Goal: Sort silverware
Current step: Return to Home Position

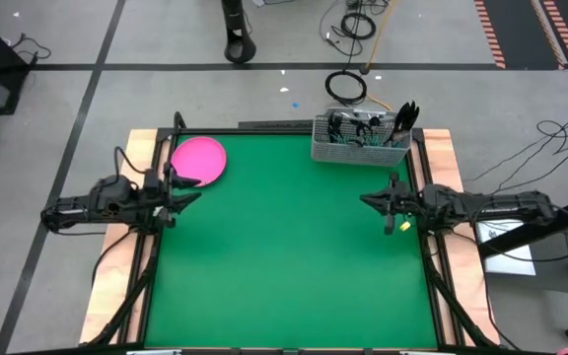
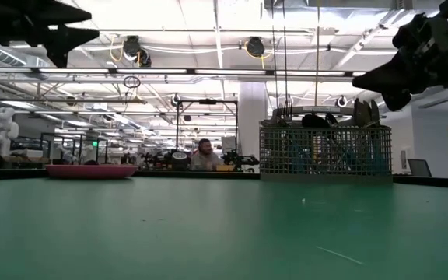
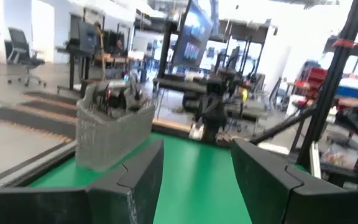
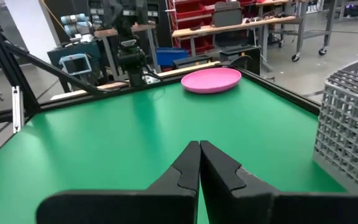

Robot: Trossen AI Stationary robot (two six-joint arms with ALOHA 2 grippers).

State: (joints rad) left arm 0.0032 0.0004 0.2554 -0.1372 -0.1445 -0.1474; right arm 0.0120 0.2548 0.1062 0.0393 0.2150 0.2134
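The silverware [image 1: 373, 126] stands upright in the silver wire-mesh caddy [image 1: 358, 140] at the far right of the green table; dark handles stick out of its top [image 2: 325, 120]. My left gripper [image 1: 187, 191] hovers open above the table's left side, near the pink plate [image 1: 198, 160]. My right gripper [image 1: 368, 200] hovers shut above the table's right side, on the near side of the caddy. In the left wrist view the open fingers [image 3: 194, 177] point to the right of the caddy [image 3: 114, 124]. In the right wrist view the shut fingers [image 4: 199, 165] point across the table toward the plate [image 4: 211, 79].
The pink plate [image 2: 90, 170] lies flat at the far left corner. The caddy [image 2: 325, 153] stands at the far right edge. A small yellow thing [image 1: 404, 226] sits by the right arm at the table's right edge. The green mat [image 1: 284, 256] between the arms is bare. A person [image 2: 203, 155] is seated far behind the table.
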